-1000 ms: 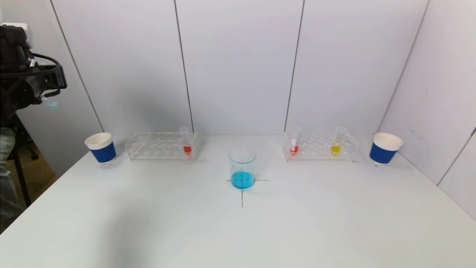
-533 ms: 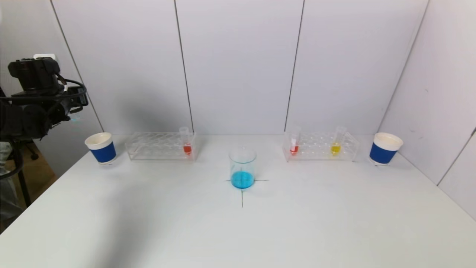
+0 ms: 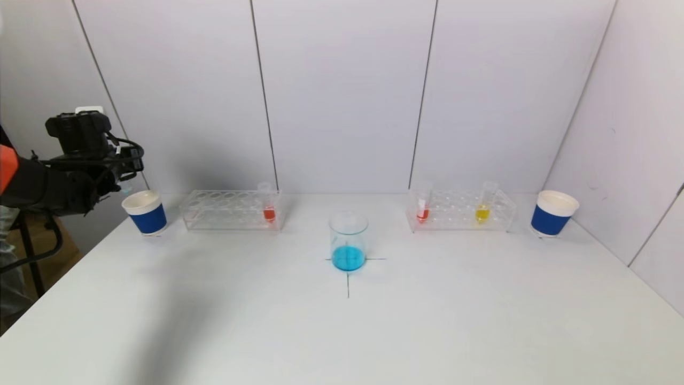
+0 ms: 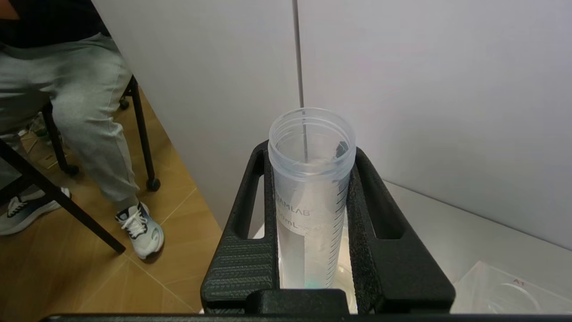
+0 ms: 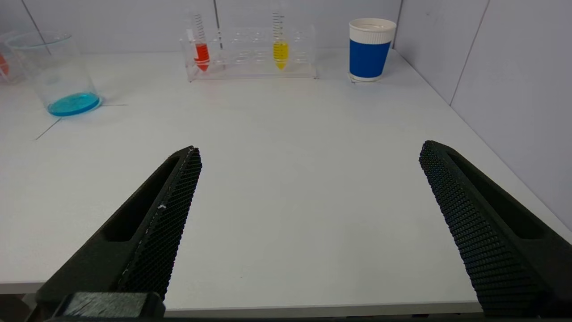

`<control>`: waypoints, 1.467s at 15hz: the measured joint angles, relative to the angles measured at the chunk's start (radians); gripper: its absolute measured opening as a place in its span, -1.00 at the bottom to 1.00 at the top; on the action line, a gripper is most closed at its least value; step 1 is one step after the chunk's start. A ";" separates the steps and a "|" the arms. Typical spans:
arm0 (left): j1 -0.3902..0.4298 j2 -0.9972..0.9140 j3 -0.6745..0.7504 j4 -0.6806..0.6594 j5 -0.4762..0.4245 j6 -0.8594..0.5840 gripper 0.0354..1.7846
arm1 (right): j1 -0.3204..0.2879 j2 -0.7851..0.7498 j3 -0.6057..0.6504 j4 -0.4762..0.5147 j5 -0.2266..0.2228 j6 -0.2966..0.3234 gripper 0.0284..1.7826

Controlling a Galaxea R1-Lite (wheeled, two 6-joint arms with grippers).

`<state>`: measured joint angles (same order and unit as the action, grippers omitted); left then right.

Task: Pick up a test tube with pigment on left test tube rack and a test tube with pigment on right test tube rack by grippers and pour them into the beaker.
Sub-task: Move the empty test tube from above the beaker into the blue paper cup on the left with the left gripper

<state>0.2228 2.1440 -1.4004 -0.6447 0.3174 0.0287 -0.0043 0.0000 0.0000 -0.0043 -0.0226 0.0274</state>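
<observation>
The left gripper (image 3: 125,174) has swung down toward the left paper cup (image 3: 145,212), clenched on an emptied test tube (image 4: 308,197); lower it upright, centred over the rim. The right gripper (image 5: 308,223) waits, jaws spread wide.

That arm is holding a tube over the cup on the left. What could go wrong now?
The left gripper grips an emptied tube above the left cup. Released off-centre, the tube might hit the rim and tip the cup, or fall off the nearby table edge. A blue drop remaining in the tube could drip out.
</observation>
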 joint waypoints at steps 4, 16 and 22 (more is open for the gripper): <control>0.011 0.056 0.003 -0.049 -0.001 0.002 -0.52 | 0.000 0.000 0.000 0.000 0.000 0.000 0.99; 0.008 0.154 0.008 -0.105 -0.023 0.010 -0.52 | 0.000 0.000 0.000 0.000 0.000 0.000 0.99; 0.003 0.175 0.005 -0.106 -0.023 0.010 -0.52 | 0.000 0.000 0.000 0.000 0.000 0.000 0.99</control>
<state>0.2255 2.3194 -1.3951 -0.7504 0.2949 0.0383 -0.0047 0.0000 0.0000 -0.0043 -0.0230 0.0272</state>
